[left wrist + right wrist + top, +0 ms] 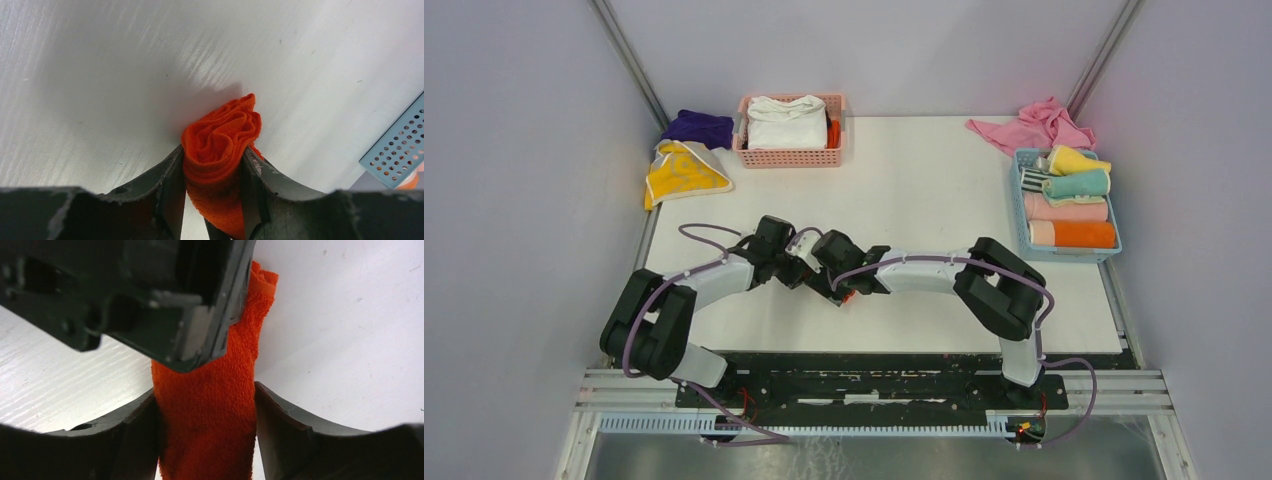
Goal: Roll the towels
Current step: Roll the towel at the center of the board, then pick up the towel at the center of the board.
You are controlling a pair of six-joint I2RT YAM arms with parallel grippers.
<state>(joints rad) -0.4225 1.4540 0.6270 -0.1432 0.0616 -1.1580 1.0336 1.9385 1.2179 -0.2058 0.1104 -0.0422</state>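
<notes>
An orange-red towel (220, 145), rolled into a short cylinder, is held in my left gripper at the table's middle front; only a sliver of it (848, 296) shows in the top view. My left gripper (212, 165) is shut on one end, its spiral end facing the camera. My right gripper (205, 410) is part open around the same towel (210, 405), with the left gripper's body (150, 290) just above it. Rolled towels, yellow, teal, pink and orange, lie in a blue basket (1024, 232) at the right. A yellow towel (682, 172) and a purple towel (698, 127) lie at the far left.
A pink basket (790, 155) with white and orange cloths stands at the back middle. A loose pink cloth (1034, 126) lies at the back right. The blue basket's corner (395, 150) shows in the left wrist view. Grey walls close in both sides.
</notes>
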